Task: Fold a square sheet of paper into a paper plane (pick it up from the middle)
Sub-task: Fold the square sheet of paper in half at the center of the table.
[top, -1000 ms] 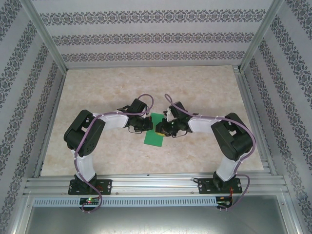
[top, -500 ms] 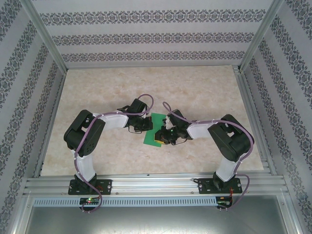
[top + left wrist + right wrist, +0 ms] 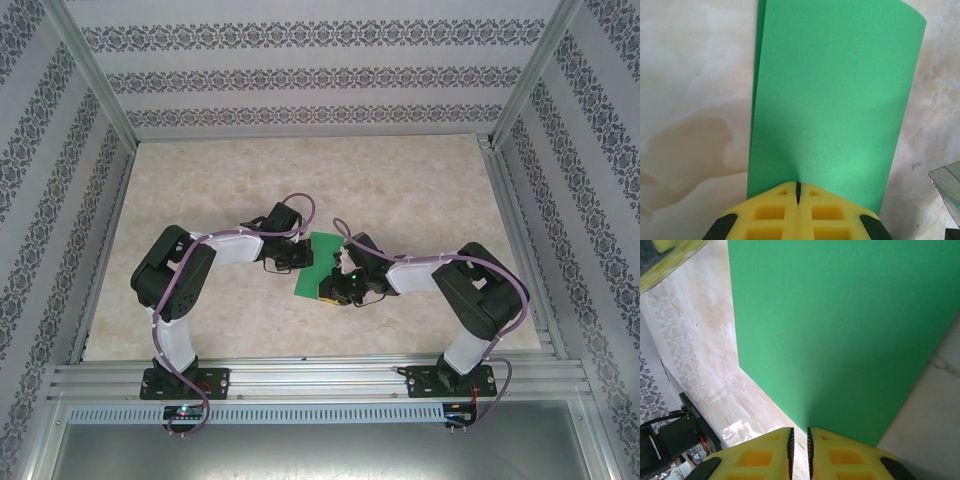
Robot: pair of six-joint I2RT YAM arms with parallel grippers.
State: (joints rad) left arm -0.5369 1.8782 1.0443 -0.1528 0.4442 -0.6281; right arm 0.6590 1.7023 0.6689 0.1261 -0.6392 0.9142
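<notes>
Square sheet of paper [image 3: 318, 262] lies on the table [image 3: 420, 190] between your two arms. It is doubled over, so you have one sheet in two layers, the lower one peeping out along a long edge in the left wrist view. Your left gripper [image 3: 798, 187] is closed tight on the paper about midway along its length and seems to pinch both layers. Your right gripper [image 3: 800, 432] sits at one end of it with only a thin gap between its jaws, and I cannot tell whether it grips anything. Expect the paper to be very light, limp and quick to slide on the smooth table, and to crease for good. Take it by an edge through both layers, and don't tug.
</notes>
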